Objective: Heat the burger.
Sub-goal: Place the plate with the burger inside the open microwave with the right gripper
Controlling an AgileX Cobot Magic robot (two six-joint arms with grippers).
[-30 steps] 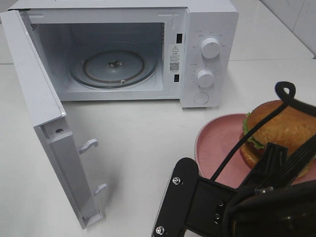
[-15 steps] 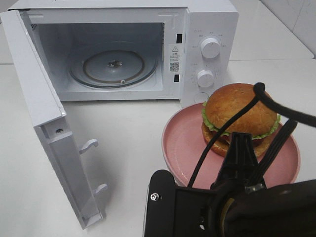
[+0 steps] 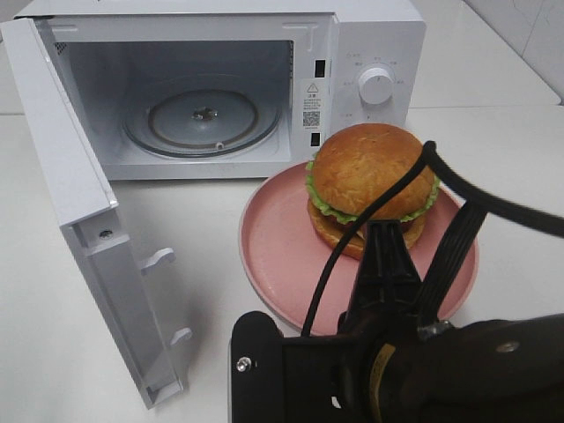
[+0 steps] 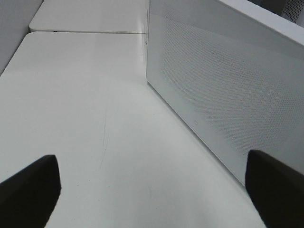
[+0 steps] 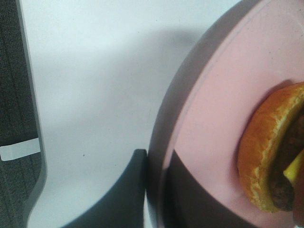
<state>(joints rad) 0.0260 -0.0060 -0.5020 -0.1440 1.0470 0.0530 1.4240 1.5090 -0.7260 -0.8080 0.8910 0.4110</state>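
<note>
**Burger on its plate, just in front of the open microwave**

The burger sits on a round pink plate, off the plate's centre toward 1 o'clock in the high view. Its glossy bun, green lettuce frill and lower bun all show there. The right wrist view catches only the bottom bun, a dark patty edge and a sliver of yellow cheese.

The right hand is clenched on the pink plate's rim at the plate's 6 o'clock. One dark finger lies under the edge and the other lies on the pink surface. A shadow falls on the white desk beside the rim. In the high view, black cables from the right arm cross in front of the burger.

The microwave stands at 12 o'clock, and its door is swung wide toward 9 o'clock. The glass turntable is bare. The plate's far edge covers the lower part of the control panel, and one knob shows above the burger. From the turntable, the burger lies at about 4 o'clock, outside the cavity.

The left hand is released, with its two dark fingertips spread wide. It hangs over bare desk beside a white panel with a fine dot pattern, and grips nothing.
</note>
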